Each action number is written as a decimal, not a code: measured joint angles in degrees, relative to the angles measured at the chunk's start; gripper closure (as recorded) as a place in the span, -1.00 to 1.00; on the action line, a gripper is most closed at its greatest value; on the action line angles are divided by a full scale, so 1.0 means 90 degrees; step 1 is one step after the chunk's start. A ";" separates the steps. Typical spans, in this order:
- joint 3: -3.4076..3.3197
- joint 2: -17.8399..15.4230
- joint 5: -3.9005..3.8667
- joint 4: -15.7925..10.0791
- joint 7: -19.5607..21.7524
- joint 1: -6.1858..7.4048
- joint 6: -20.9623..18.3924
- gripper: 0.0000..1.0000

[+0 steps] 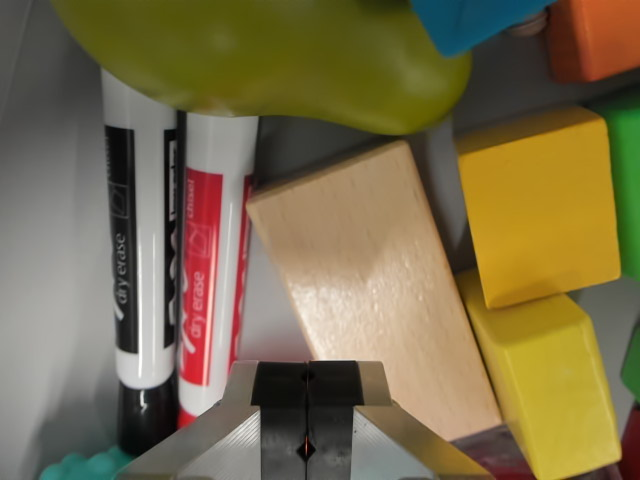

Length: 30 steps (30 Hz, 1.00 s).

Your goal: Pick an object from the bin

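My gripper (306,405) sits at the bottom centre of the wrist view, its two black pads pressed together with nothing between them. Just above and right of it lies a plain wooden block (370,290), tilted. To the wrist view's left lie two dry erase markers side by side: a black one (140,260) and a red one (212,260), their caps towards the bottom. A large olive-green rounded object (270,55) overlaps the markers' upper ends.
Two yellow blocks (540,205) (545,375) lie at the right, with a green block (628,180) beyond them. An orange block (595,35) and a blue piece (470,20) sit at the top right. The grey bin wall (40,250) rises at the left. A teal object (85,468) shows at the bottom left.
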 joint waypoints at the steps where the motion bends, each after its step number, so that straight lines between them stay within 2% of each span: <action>1: 0.0000 -0.0015 0.0000 -0.0004 0.0000 0.0000 -0.0012 1.00; 15: -0.0003 -0.0563 0.0000 -0.0103 0.0000 0.0000 -0.0475 1.00; 30: -0.0009 -0.1268 -0.0005 -0.0113 0.0000 0.0000 -0.1204 1.00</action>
